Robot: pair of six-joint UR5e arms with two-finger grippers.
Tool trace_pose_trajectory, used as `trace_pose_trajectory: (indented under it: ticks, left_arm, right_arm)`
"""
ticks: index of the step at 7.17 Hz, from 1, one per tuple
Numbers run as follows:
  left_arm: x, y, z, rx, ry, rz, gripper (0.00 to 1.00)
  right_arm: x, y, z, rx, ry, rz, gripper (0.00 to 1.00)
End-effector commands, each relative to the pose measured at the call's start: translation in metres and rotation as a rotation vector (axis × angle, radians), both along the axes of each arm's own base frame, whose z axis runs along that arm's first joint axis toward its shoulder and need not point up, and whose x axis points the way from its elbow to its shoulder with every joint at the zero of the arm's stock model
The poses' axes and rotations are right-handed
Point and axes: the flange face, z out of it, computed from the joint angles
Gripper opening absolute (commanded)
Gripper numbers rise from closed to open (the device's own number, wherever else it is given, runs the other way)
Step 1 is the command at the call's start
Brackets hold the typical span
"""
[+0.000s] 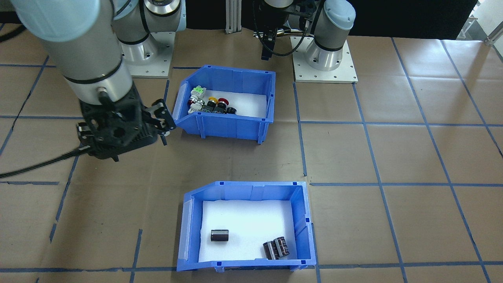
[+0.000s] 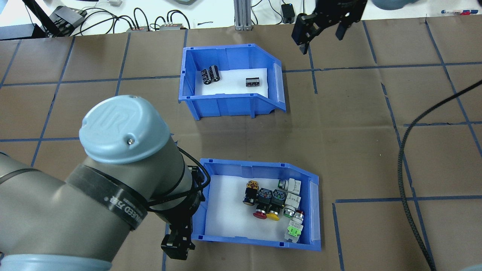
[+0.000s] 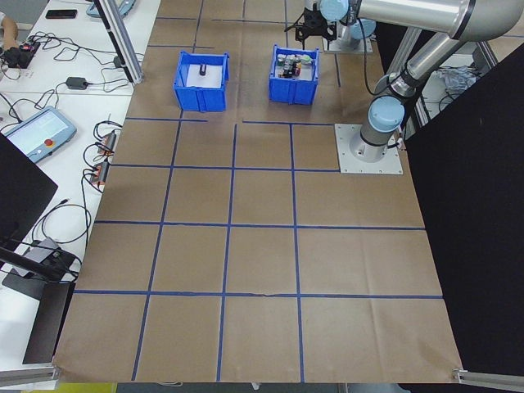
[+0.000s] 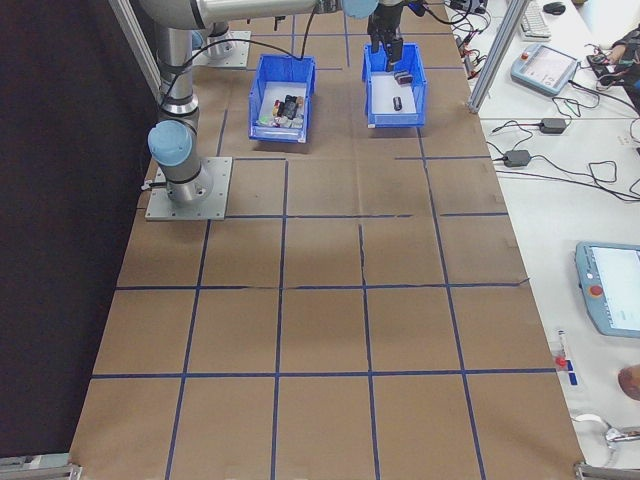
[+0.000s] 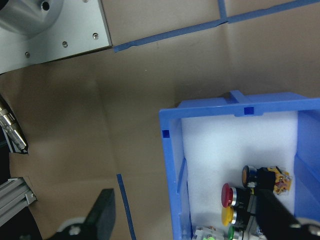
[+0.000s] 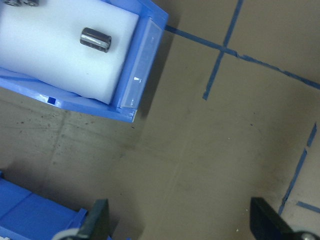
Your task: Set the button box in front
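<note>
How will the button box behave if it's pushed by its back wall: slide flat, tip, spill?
The button box looks like rigid moulded plastic sitting flat on the paper-covered table, so it probably slides rather than tips. The push-button switches lie loose on the white foam liner, bunched toward the sloped open side, so a jerk may shift them.

The left arm's blue joint cap (image 2: pixel 124 130) bears an embossed "UR" logo. Its black band (image 2: pixel 113 195) bears white lettering, at seven o'clock from the cap.
</note>
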Motion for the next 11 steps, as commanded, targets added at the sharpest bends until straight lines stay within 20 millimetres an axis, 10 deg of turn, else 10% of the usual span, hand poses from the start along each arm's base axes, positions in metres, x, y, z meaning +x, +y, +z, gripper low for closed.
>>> trace_pose_trajectory:
  ticks: [1, 6, 11]
  left_arm:
    - [-0.017, 0.020, -0.034, -0.042, 0.010, 0.058, 1.00]
    - [-0.033, 0.053, -0.089, -0.063, 0.085, 0.051, 0.99]
    - [-0.052, 0.043, -0.113, -0.066, 0.083, 0.066, 0.99]
  right_arm:
    - [0.071, -0.011, -0.035, 0.027, 0.021, 0.274, 1.00]
    - [0.199, 0.014, -0.128, 0.091, 0.040, 0.910, 1.00]
    - [0.229, 0.008, -0.212, 0.114, 0.079, 1.015, 1.00]
